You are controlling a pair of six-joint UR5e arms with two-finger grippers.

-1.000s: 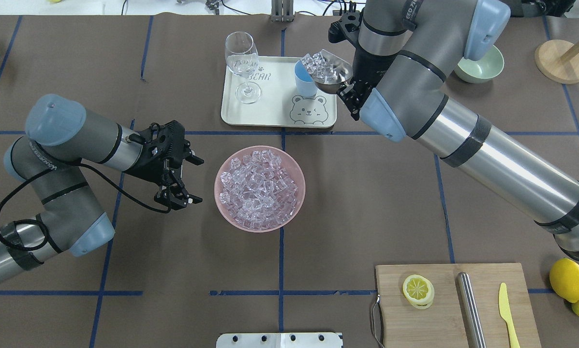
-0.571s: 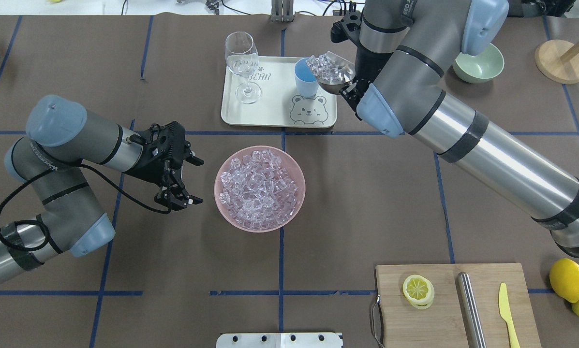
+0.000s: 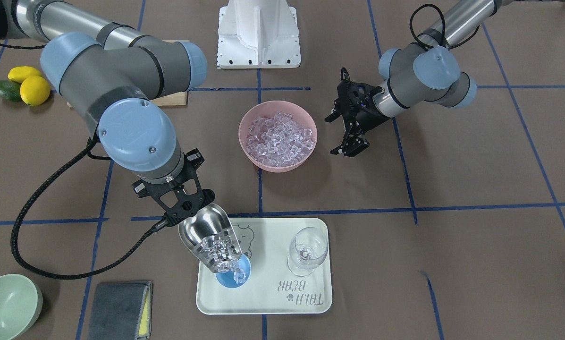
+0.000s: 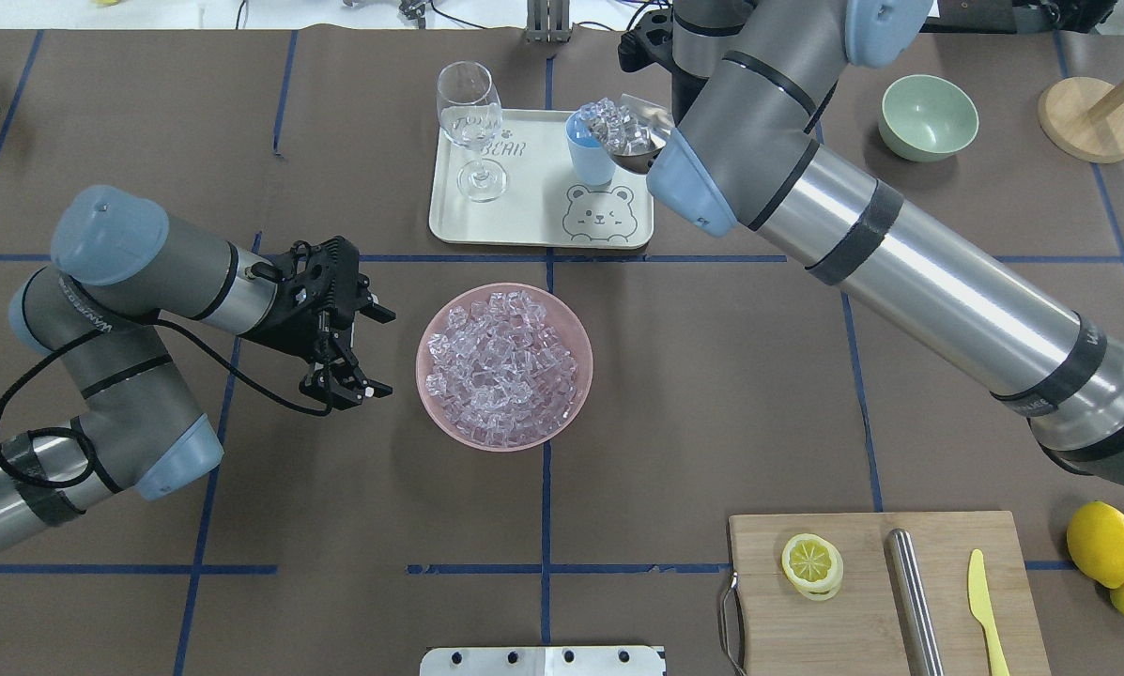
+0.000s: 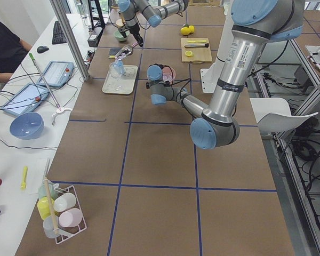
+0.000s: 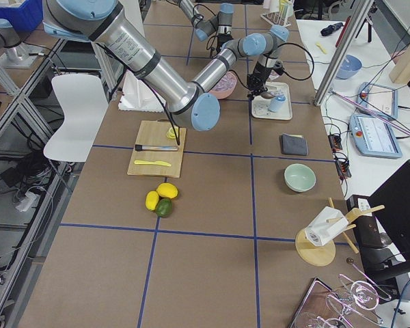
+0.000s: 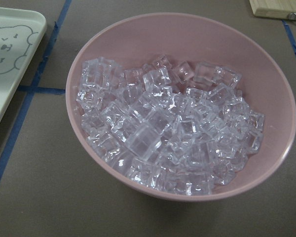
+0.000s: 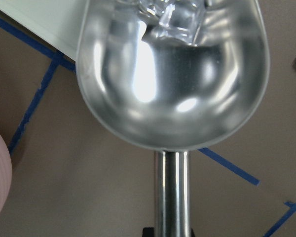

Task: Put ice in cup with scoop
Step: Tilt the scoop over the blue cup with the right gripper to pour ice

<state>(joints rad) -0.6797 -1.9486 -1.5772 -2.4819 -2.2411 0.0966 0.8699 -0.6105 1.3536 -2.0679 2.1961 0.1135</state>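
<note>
Right gripper (image 3: 184,213) clenched on the handle of scoop (image 3: 202,231), which is tilted mouth-down over cup (image 3: 229,279). Ice (image 3: 217,251) bunched at the lip; one cube seems to be at the cup's rim, hard to tell if inside. Risk: the scoop's mouth is wider than the cup, so cubes sliding together may spill onto tray (image 3: 310,295) beside the cup, or tip it. Left gripper (image 4: 374,349) fingers spread, empty, well apart from the cup.

This is a robotics lab. A work table (image 5: 160,160) wrapped in brown sheeting carries a grid of blue tape (image 5: 149,186), and a large robot arm (image 5: 232,64) stands over it between aluminium posts (image 5: 70,37). Alongside, a white bench (image 5: 10,160) holds tablets (image 5: 53,73) and a keyboard (image 5: 59,32), with a person (image 5: 2,45) seated there.
</note>
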